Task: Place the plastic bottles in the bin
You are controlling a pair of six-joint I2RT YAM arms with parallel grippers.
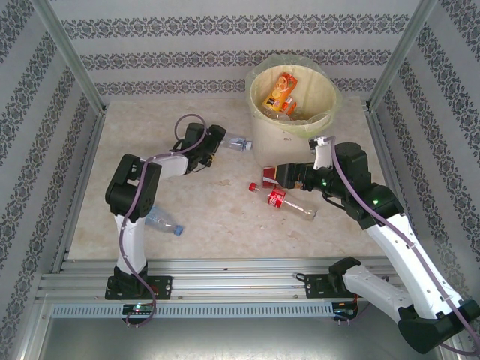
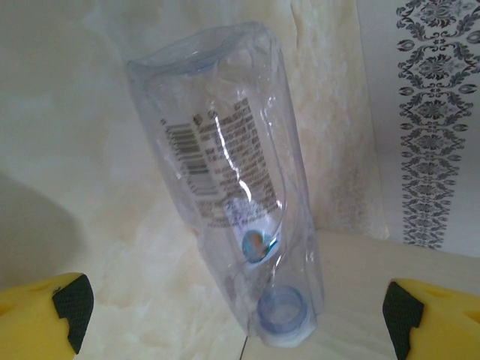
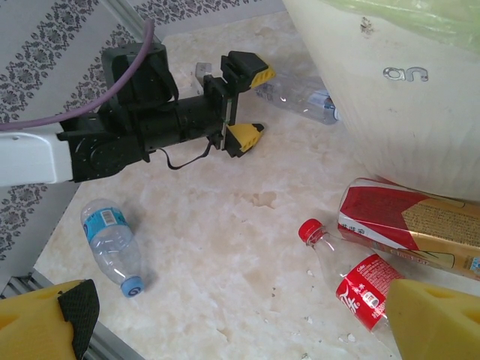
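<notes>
The left pincer point(image 3: 251, 105) stood released, jaws spread toward a clear bottle point(image 1: 238, 142) on the table point(image 1: 202, 217) just beside the bin point(image 1: 274, 139), seemingly lined up to grip it; the right pincer point(image 1: 281, 178), also released, hovered by a red-labelled bottle point(image 1: 289, 201); other bottles point(image 1: 281, 94) lay binned.

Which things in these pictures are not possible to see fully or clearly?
1. Bin: top view, its own wall hides the lower inside, so its bottles cannot be counted.
2. Blue-label bottle: top view, the left arm covers one end.
3. Red-gold container: right wrist view, cut off by the right edge.
4. Clear bottle: left wrist view, its printed text is too small and blurred to read.
</notes>
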